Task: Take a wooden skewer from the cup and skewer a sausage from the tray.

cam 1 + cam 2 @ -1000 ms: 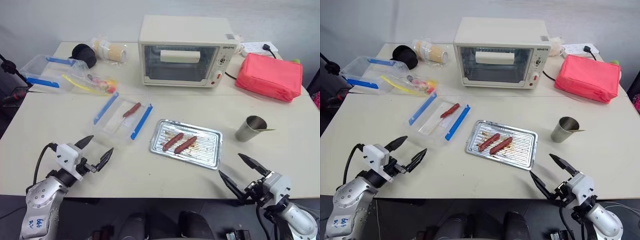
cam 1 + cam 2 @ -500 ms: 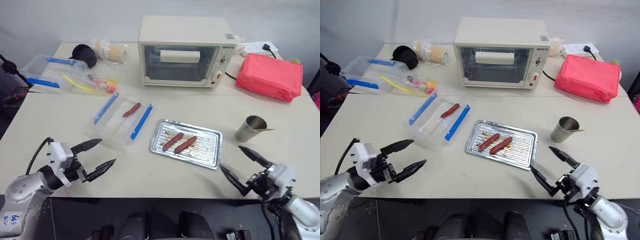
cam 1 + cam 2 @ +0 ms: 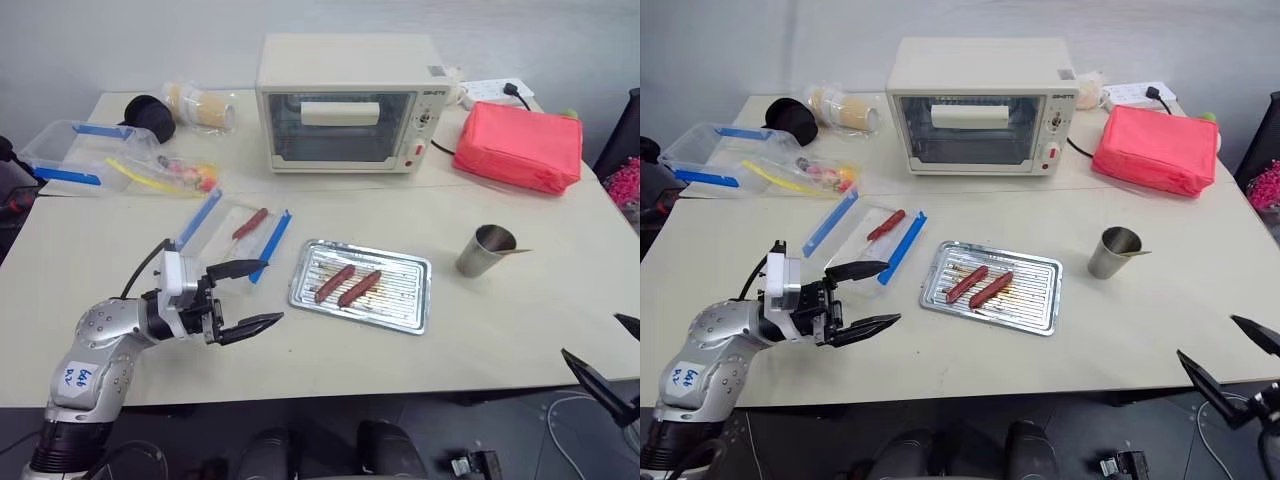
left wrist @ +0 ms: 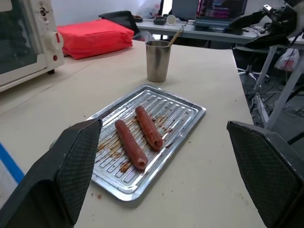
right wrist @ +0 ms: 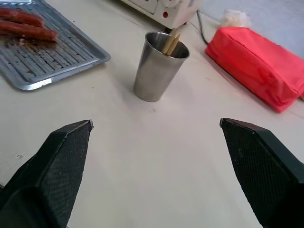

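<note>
Steel cup (image 3: 485,250) right of tray (image 3: 408,316) holds skewer (image 5: 172,42); both sausages (image 3: 345,285) unpierced. Left gripper (image 3: 250,296), right gripper (image 3: 1230,355): jaws wide, empty. Nothing done yet.

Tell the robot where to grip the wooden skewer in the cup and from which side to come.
Grip the wooden skewer on the short stretch that leans out past the cup's rim, probably coming from above and the right side with the open right gripper. The steel wall hides the rest of the stick, so only that upper end is free to pinch.
</note>
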Tool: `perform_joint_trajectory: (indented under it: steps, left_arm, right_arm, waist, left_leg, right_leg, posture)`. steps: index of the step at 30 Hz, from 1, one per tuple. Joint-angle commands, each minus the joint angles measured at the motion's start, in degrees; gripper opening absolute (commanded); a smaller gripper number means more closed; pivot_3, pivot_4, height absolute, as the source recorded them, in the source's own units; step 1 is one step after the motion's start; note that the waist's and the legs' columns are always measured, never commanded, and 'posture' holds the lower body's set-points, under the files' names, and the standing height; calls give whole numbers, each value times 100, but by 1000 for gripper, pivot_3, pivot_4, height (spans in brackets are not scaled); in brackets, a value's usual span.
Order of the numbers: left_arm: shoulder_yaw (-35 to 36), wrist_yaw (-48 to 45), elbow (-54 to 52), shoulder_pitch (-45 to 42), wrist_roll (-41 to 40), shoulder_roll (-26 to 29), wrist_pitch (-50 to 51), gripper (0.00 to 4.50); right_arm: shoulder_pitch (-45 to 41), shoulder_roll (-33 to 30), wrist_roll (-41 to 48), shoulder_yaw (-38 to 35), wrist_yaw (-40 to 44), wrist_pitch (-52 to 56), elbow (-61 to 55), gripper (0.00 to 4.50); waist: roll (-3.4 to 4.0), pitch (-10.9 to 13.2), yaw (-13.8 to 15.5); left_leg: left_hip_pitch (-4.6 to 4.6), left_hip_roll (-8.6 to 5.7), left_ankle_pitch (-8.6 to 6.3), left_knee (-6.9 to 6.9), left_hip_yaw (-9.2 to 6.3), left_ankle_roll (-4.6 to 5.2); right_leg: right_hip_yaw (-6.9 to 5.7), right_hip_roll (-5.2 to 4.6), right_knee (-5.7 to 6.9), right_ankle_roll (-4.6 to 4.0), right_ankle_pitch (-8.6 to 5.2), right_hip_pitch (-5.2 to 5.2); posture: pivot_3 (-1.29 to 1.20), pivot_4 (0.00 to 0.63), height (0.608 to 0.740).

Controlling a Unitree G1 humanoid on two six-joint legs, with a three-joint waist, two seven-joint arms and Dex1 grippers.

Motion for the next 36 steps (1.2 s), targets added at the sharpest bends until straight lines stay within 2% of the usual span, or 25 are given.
perform_joint_trajectory:
  steps: [1, 4, 8, 9, 10, 14, 17, 23, 35, 36]
  left_arm:
    - [9, 126, -222, 14, 24, -69, -17, 4463]
    - [-39, 217, -387, 111, 30, -125, 22, 4463]
    - [-55, 494, -658, 386, 75, -278, -2, 4463]
    - [-65, 556, -749, 463, 81, -301, 3, 4500]
    - [-75, 618, -829, 545, 84, -327, 12, 4500]
    - [-140, 789, -1123, 868, 102, -396, 37, 4500]
    - [-152, 885, -1248, 996, 107, -408, 50, 4500]
    - [-145, 1060, -1332, 1057, 136, -438, 35, 4500]
    - [-142, 1150, -1297, 1018, 178, -436, -13, 4500]
    - [-147, 1153, -1292, 1008, 180, -436, -13, 4500]
  right_arm:
    - [-465, -971, 342, -158, 413, 824, -108, 4500]
    - [-977, -1880, 53, 30, 942, 1172, 278, 4500]
    - [-2386, -3053, -412, 1020, 1355, 1435, 1108, 4500]
    - [-2635, -3179, -516, 1239, 1455, 1451, 1254, 4092]
    - [-2965, -3256, -673, 1534, 1520, 1395, 1417, 3957]
    - [-4238, -3275, -1265, 2594, 1662, 1325, 1931, 2599]
    - [-4909, -3186, -1470, 3143, 1947, 1475, 2137, 2599]
    - [-5726, -2916, -1855, 3725, 2241, 1422, 2465, 2599]
    - [-6096, -2517, -2196, 3828, 2388, 1058, 2874, 2599]
    - [-6114, -2482, -2197, 3829, 2387, 1065, 2855, 2226]
  waist:
    - [3, -1, 14]
    - [8, -1, 61]
    - [6, 0, 100]
    - [3, 2, 91]
    - [2, 2, 102]
    - [-1, 4, 73]
    - [3, 6, 49]
    - [5, 5, 47]
    - [5, 5, 45]
    - [5, 5, 46]
  left_leg:
    - [0, 2, 0, 1, -3, 0]
    - [-8, 1, -2, 4, -6, 4]
    - [-23, -6, -7, 19, -7, 15]
    - [-25, -9, -6, 19, -9, 19]
    - [-25, -5, -6, 22, -9, 18]
    - [-33, -7, -6, 29, -12, 17]
    - [-34, -7, -7, 43, -10, 17]
    - [-35, -1, -10, 64, -13, 13]
    - [-40, 1, -13, 68, -13, 11]
    - [-40, 1, -13, 68, -13, 11]
  right_leg:
    - [0, -3, 0, -2, -1, 0]
    - [-4, -7, -4, -2, -1, -3]
    - [-12, -9, -1, 1, 0, -1]
    - [-14, -18, -3, 1, 1, -1]
    - [-15, -16, -5, 1, 1, 1]
    - [-25, -15, -9, 2, 1, 2]
    - [-26, -15, -16, 2, 1, 1]
    - [-22, -17, -8, 2, 1, 2]
    - [-33, -13, -7, 2, 1, 0]
    - [-36, -13, -6, 2, 1, 0]
  posture:
    - [0, 150, 740]
    - [0, 150, 740]
    - [0, 150, 740]
    - [0, 150, 740]
    - [0, 150, 740]
    - [0, 150, 740]
    - [0, 150, 740]
    - [0, 150, 740]
    - [0, 150, 740]
    - [0, 150, 740]
